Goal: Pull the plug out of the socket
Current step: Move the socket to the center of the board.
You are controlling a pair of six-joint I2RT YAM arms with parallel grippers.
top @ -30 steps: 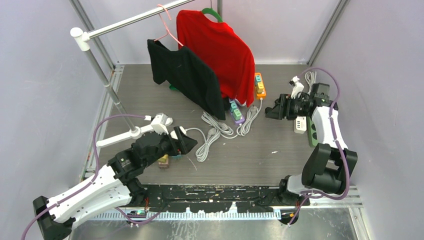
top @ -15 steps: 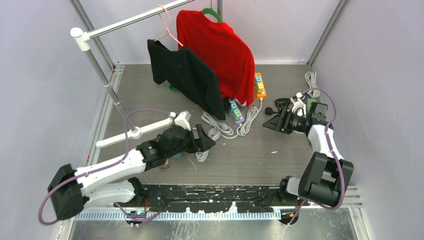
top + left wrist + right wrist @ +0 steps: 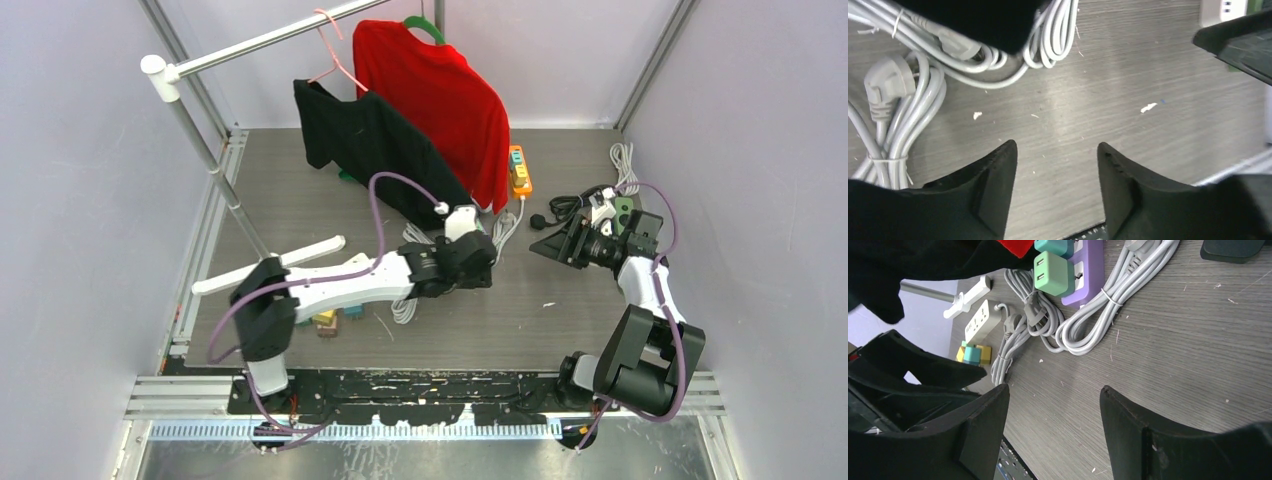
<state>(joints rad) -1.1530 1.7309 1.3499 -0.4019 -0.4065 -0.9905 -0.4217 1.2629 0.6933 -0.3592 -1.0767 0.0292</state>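
A green plug [image 3: 1050,272] is seen seated in the purple power strip [image 3: 1089,277], mid-table below the hanging red shirt [image 3: 440,100]. Grey cables [image 3: 1098,315] are coiled beside it. The left gripper [image 3: 1055,150] is held nearby and the right gripper [image 3: 1054,390] farther right, both with jaws apart and empty.

The surface [image 3: 1148,65] is grey with a fine wood grain. Just beyond the right gripper's [image 3: 1052,395] black jaws lies a purple power strip [image 3: 1087,287] carrying mint-green plugs [image 3: 1050,272], beside pale grey cables [image 3: 1093,325]. Left of those jaws sit a white power strip [image 3: 981,320] and yellow and teal blocks [image 3: 972,354]. Farther beyond hang a red shirt [image 3: 440,90] and a black shirt [image 3: 360,150], near an orange power strip [image 3: 520,172].
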